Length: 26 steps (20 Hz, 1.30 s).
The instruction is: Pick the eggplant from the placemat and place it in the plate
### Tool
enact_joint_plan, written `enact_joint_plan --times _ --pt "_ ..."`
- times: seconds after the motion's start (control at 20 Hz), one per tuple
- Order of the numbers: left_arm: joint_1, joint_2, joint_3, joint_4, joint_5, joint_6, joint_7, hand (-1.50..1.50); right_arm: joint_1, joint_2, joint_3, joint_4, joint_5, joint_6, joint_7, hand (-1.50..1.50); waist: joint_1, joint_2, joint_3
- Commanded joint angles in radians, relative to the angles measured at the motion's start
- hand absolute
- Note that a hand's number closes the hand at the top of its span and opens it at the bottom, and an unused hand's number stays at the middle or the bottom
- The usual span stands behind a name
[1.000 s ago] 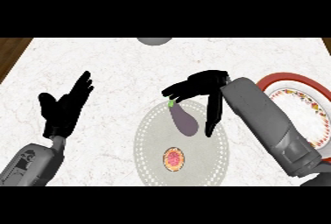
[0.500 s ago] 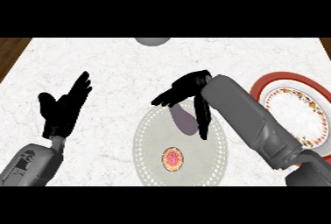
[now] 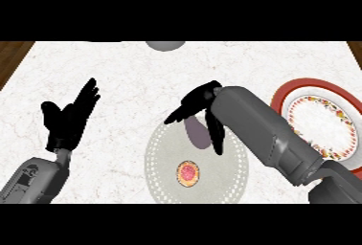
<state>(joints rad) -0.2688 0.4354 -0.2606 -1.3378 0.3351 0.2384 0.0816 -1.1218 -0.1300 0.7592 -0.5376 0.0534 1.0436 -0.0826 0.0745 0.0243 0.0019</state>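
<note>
White marbled desk with faint grey veins, grey rounded object cut off at its far edge, brown wooden surface beyond the desk's far corners

We read the counter under the placemat as matt white stone with faint veining, a brown wood strip far up-left of it, and the placemat itself as pale grey cloth with a dotted edge. Right of the placemat, the plate looks like glazed ceramic. On the placemat the eggplant is smooth dull purple; the left hand and right hand are matt black, and the forearms are smooth grey, plastic or metal unclear.
</note>
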Motion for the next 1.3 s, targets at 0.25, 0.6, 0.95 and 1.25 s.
enact_joint_plan --times 0.25,0.6,0.95,1.25 --pt "-0.030 -0.029 -0.002 0.009 -0.023 0.014 0.030 0.00 0.016 0.070 0.104 0.066 0.100 0.057 -0.172 -1.50 -0.011 0.004 0.000" --pt "-0.018 -0.023 0.010 -0.010 -0.032 0.008 0.037 0.00 -0.025 0.089 0.143 0.117 0.153 0.037 -0.249 -1.50 -0.011 0.001 -0.001" --pt "0.030 -0.015 0.031 0.015 -0.027 -0.028 -0.010 0.00 -0.002 0.127 0.231 0.092 0.208 0.024 -0.308 -1.50 -0.018 -0.002 -0.002" --pt "0.000 -0.050 -0.003 -0.011 -0.052 0.005 0.030 0.00 0.028 0.129 0.279 0.042 0.189 0.029 -0.385 1.50 -0.010 0.005 -0.001"
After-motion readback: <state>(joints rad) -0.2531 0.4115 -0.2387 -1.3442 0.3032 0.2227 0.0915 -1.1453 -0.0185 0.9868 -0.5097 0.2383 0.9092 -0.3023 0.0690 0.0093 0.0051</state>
